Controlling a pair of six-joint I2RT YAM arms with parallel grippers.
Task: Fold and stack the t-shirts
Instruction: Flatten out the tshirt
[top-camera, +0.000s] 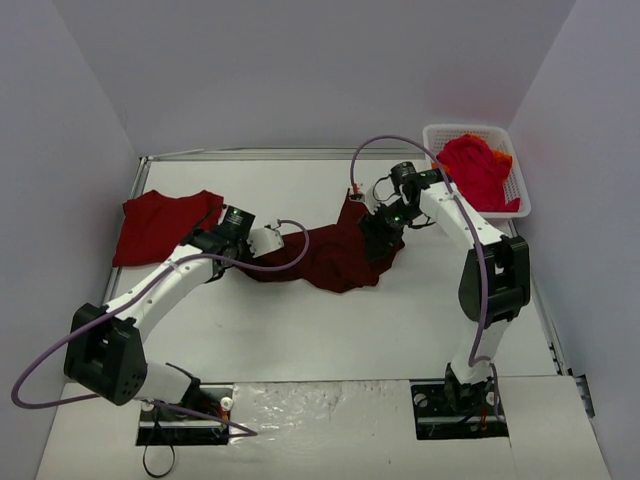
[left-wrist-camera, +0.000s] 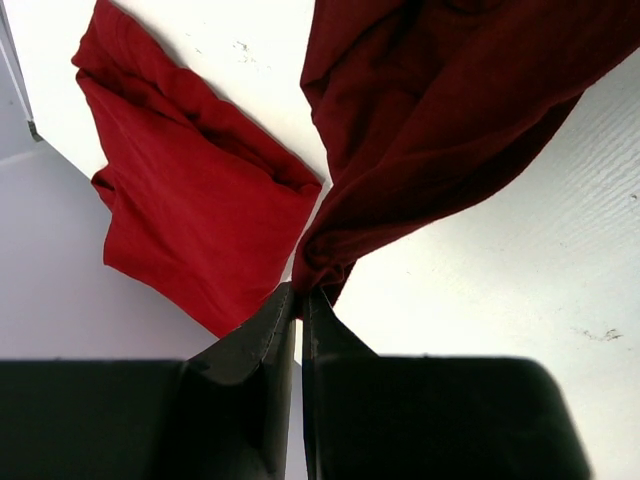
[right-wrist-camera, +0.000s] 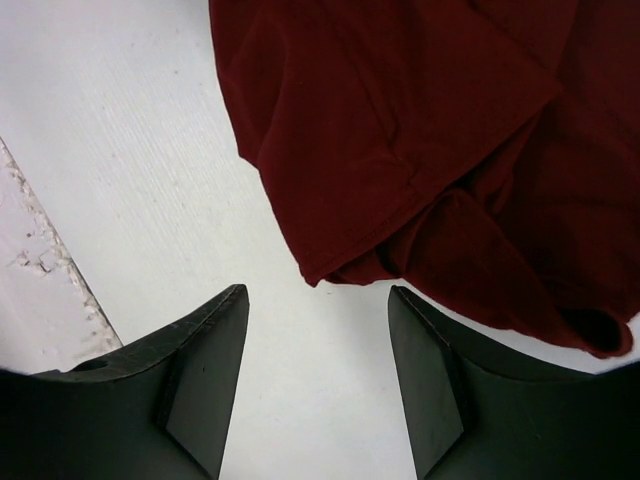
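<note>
Spreading the maroon shirt (left-wrist-camera: 450, 120) flat looks like the step in hand, ahead of folding. My left jaws are pressed together, pinching its bunched edge at their tips. My right jaws stand spread and empty, the rumpled hem just ahead of them on the worktop (right-wrist-camera: 130, 150). Next, I judge, they need a hold on that hem. A red shirt (left-wrist-camera: 190, 220) lies ahead-left of the left jaws. Sleeves and collar are lost in folds.

I count four cloth shirts: one dark maroon t-shirt (top-camera: 330, 262), one bright red t-shirt (top-camera: 160, 225), one crimson t-shirt (top-camera: 475, 172), one orange t-shirt (top-camera: 503, 158); also one white plastic lattice basket (top-camera: 462, 128).
</note>
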